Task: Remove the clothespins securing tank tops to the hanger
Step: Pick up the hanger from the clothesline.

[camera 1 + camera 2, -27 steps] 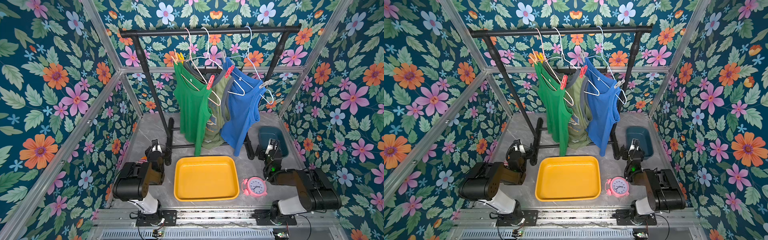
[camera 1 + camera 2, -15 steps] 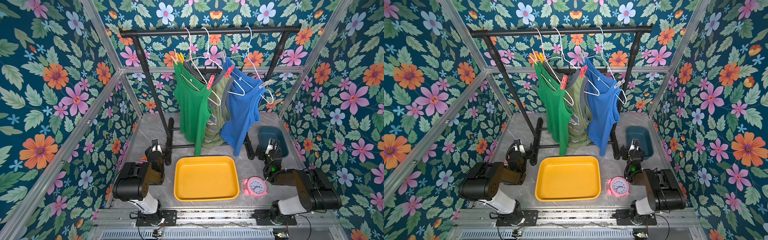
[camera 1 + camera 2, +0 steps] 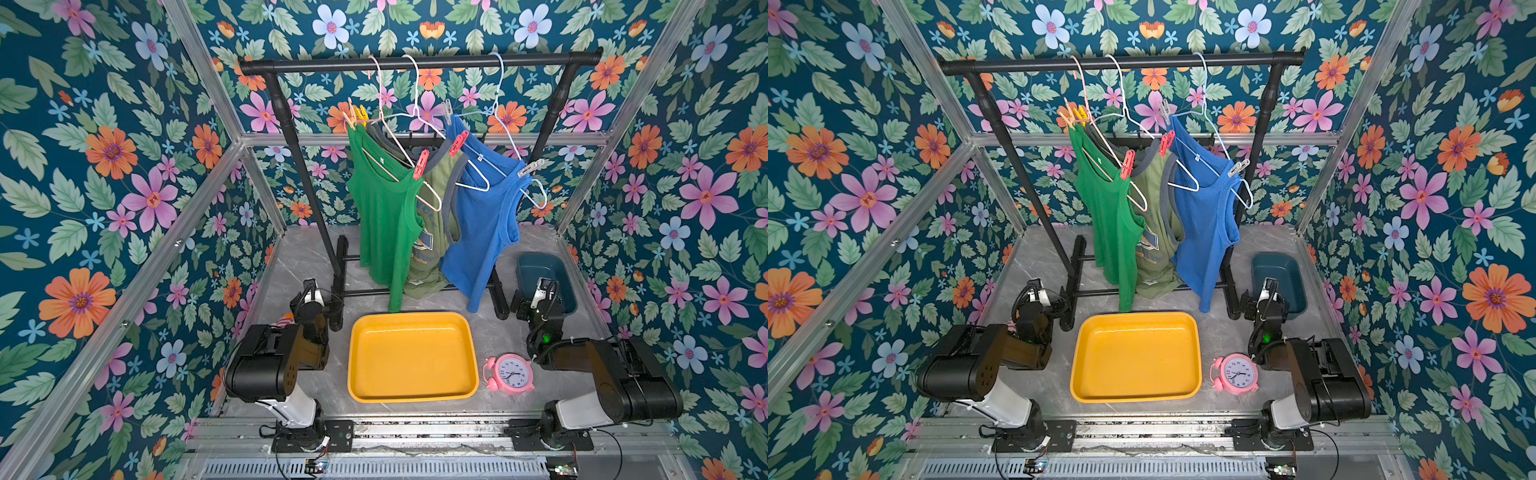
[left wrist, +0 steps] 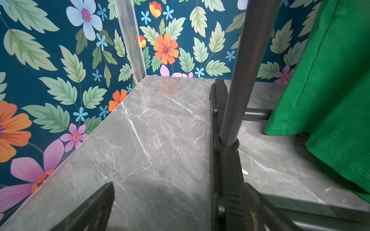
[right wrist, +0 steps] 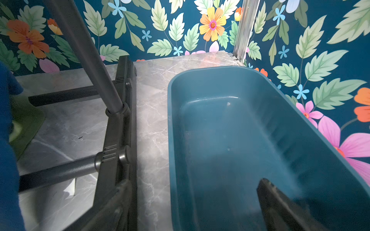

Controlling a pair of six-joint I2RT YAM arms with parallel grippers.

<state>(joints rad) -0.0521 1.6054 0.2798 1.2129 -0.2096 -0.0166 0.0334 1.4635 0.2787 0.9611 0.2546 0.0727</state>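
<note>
Three tank tops hang on wire hangers from a black rail in both top views: green, olive and blue. Clothespins grip their straps: red, red, yellow, peach, grey and grey. My left gripper rests low by the rack's left foot, open and empty. My right gripper sits low by the right foot, open and empty, over the teal bin's near end. Both are far below the clothespins.
A yellow tray lies front centre, with a pink alarm clock to its right. A teal bin stands at the back right. The rack's black foot and post stand close to each gripper. Floral walls enclose three sides.
</note>
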